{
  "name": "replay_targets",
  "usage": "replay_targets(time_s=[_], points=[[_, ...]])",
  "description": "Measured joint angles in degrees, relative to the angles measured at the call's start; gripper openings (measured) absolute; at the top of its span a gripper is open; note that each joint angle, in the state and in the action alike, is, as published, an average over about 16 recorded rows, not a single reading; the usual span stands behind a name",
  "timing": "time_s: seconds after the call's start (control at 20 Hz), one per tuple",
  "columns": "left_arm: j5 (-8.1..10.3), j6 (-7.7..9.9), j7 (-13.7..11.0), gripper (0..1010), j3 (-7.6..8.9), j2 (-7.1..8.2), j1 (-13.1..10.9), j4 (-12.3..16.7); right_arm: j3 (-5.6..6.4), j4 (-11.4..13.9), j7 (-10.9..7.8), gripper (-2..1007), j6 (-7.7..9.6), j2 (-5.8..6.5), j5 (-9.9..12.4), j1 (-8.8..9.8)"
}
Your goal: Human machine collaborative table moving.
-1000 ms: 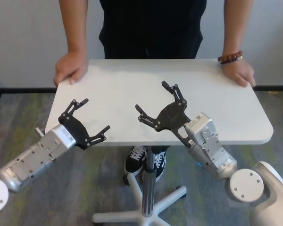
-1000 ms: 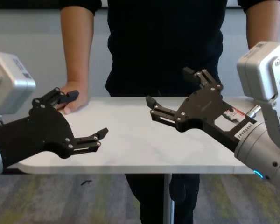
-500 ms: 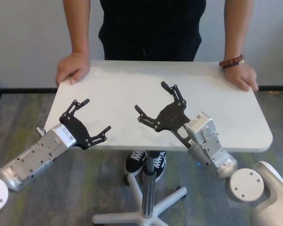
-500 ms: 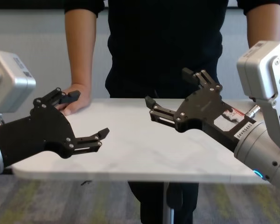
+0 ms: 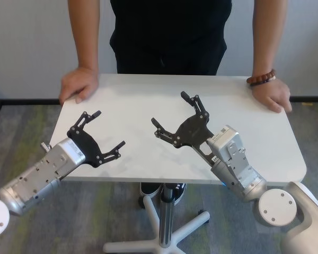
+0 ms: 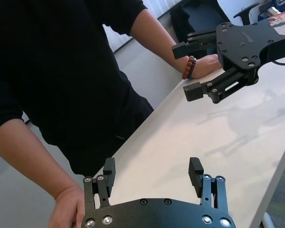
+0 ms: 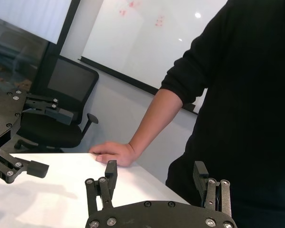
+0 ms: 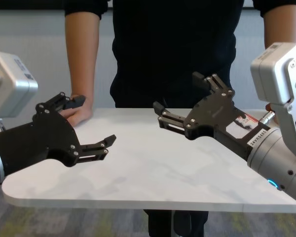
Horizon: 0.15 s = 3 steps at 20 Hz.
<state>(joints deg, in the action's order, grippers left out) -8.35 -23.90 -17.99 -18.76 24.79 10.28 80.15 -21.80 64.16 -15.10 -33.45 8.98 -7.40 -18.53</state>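
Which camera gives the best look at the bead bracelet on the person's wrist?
The head view: the bracelet shows whole on the wrist, beside the table. The left wrist view shows it farther off, behind the right gripper. The chest and right wrist views miss it.

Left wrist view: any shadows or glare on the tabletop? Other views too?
Left wrist view: soft grey shadows of the right gripper fall on the table; no glare. Head view: matte, evenly lit, faint shadows under both grippers. Chest view: mottled soft shadows beneath the left gripper.

Table (image 5: 148, 106) white; human (image 5: 169, 32) blk top, brown bracelet (image 5: 261, 78); grippers blk.
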Motion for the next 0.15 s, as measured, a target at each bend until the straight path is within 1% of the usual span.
replay_targets(time_s=[0.15], points=[[0.06, 0.02, 0.0, 1000, -0.01, 0.01, 0.0, 0.0, -0.01, 0.0, -0.03, 1001, 0.02, 0.0, 0.1, -0.01]])
